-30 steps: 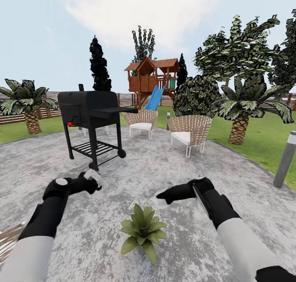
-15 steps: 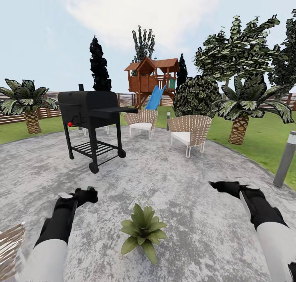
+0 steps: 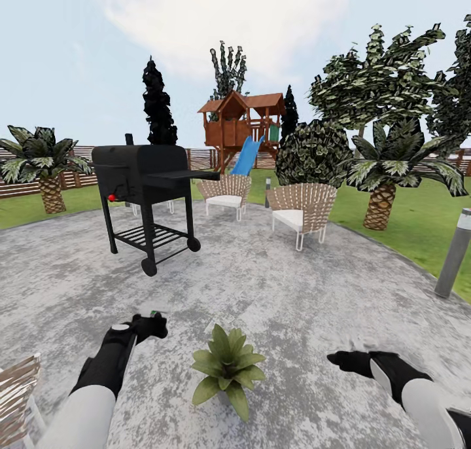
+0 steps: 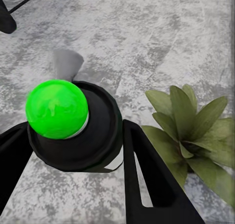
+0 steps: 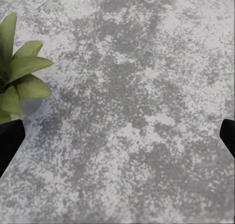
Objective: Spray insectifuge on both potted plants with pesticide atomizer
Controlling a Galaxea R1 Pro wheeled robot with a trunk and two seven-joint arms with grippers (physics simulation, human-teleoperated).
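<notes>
One potted plant (image 3: 227, 369) on the grey patio (image 3: 275, 285), between the two claws. Left claw (image 4: 73, 150) clamped on the pesticide atomizer (image 4: 73, 126), bright green ball on top, grey spray cone just ahead of it; plant just beside that claw. Right claw (image 5: 117, 136) spread wide, holding nothing, over bare paving, plant leaves off to one side.

black grill (image 3: 146, 174), wicker chairs (image 3: 301, 212), playhouse (image 3: 241, 123)

Pesticide atomizer (image 4: 73, 131): dark body, bright green top. Potted plant (image 3: 228, 369): green rosette on grey patio (image 3: 281, 292).
</notes>
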